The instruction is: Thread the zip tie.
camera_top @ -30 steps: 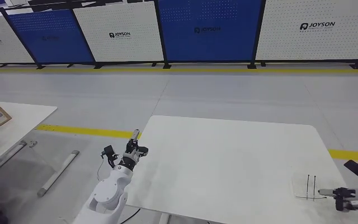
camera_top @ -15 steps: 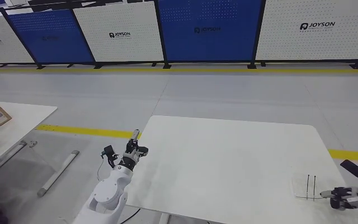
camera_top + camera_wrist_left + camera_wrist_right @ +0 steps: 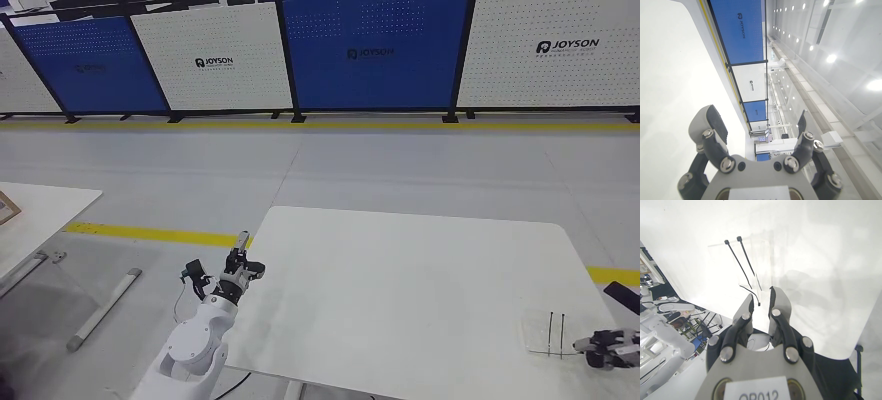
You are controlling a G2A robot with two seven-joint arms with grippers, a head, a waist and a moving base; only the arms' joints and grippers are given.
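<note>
Zip ties point(image 3: 551, 332), two parallel and a third across their tails, lie in a clear tray point(image 3: 532, 338) at the table's point(image 3: 400, 280) near right corner, with the right gripper point(image 3: 598, 350) just beside and the left gripper point(image 3: 240, 248) well apart. Left wrist: left gripper point(image 3: 761, 117) wide open, empty. Right wrist: the parallel two run lengthwise ahead of the right gripper point(image 3: 762, 294), tails nearest; its fingers are slightly parted and hold nothing.

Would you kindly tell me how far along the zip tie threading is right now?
Done: nothing yet; all three zip ties rest unlooped at the clear holder. In hand: the right tool, open, sits at the parallel pair's tail ends, gripping nothing; the left tool, open, is at the opposite edge of the table. Left: grasp a tie, bend it, feed its tail through its head.
</note>
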